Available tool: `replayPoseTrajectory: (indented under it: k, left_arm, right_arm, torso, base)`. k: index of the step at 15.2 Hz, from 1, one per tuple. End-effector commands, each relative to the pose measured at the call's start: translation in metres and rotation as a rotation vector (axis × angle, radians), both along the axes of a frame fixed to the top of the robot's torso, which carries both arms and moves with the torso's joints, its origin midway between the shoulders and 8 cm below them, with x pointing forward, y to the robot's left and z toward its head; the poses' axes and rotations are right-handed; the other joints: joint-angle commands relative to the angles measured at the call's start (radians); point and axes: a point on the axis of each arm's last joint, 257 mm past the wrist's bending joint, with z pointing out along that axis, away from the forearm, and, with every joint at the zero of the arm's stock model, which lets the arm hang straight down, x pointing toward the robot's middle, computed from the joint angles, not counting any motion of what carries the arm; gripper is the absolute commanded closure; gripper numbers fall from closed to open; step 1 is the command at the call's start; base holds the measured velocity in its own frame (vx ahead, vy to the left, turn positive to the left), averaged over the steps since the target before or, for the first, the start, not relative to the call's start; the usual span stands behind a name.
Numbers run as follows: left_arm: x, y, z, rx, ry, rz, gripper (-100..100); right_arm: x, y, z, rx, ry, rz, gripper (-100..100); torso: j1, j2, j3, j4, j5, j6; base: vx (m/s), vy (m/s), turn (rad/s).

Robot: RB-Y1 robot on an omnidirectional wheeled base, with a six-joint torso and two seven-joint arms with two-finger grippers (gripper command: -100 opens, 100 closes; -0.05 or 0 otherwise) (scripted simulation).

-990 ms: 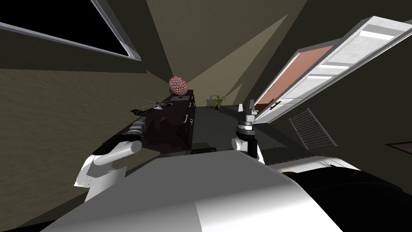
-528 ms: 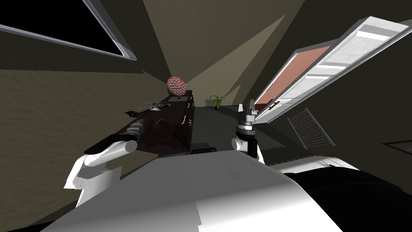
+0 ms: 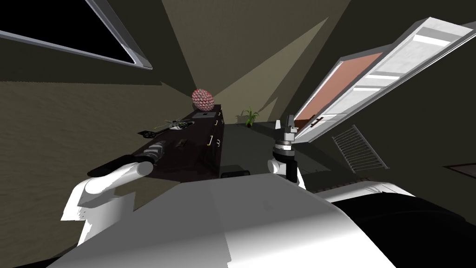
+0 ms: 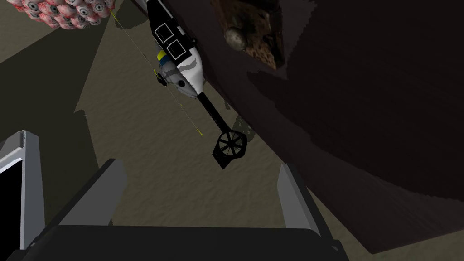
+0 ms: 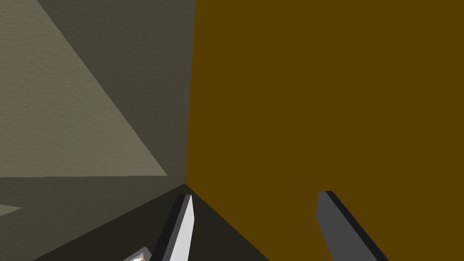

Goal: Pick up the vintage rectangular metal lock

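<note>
Brown, rusty rectangular metal lock: lies flat on the dark wooden desk, near a black-and-white toy helicopter.
Left claw: fingers apart, probably to straddle the lock, which sits ahead and off to the desk side.
Right claw: fingers apart, raised clear, likely idle.

Rusty brown lock (flat) on cabinet

A long, dark brown cabinet top serves as the surface. On it lies a small brown rectangular lock. Beyond it, a black-and-white toy helicopter overhangs the wall-side edge. At the far end are a flat grey square and a pink ball of eyeballs.
</note>
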Motion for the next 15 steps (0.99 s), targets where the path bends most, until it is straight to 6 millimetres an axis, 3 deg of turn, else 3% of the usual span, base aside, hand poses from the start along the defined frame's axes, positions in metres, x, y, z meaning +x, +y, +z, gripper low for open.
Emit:
replayPoseTrajectory:
  k: [1,2,15]
  left_arm:
    - [-0.003,0.001,-0.007,-0.012,0.027,0.005,-100]
    - [-0.008,0.011,-0.007,-0.014,0.053,0.016,-100]
    - [-0.042,0.028,-0.039,-0.096,0.248,0.056,-100]
  right_arm:
    - [0.0,0.0,0.0,0.0,0.0,0.0,0]
    - [0.0,0.0,0.0,0.0,0.0,0.0,0]
    - [0.0,0.0,0.0,0.0,0.0,0.0,0]
  torso:
    - [0.0,0.0,0.0,0.0,0.0,0.0]
    - [0.0,0.001,0.001,0.0,0.0,0.0]
    - [0.002,0.0,0.0,0.0,0.0,0.0]
  base:
    - [0.046,-0.011,-0.001]
    - [0.084,-0.01,-0.028]
    - [0.08,-0.002,-0.016]
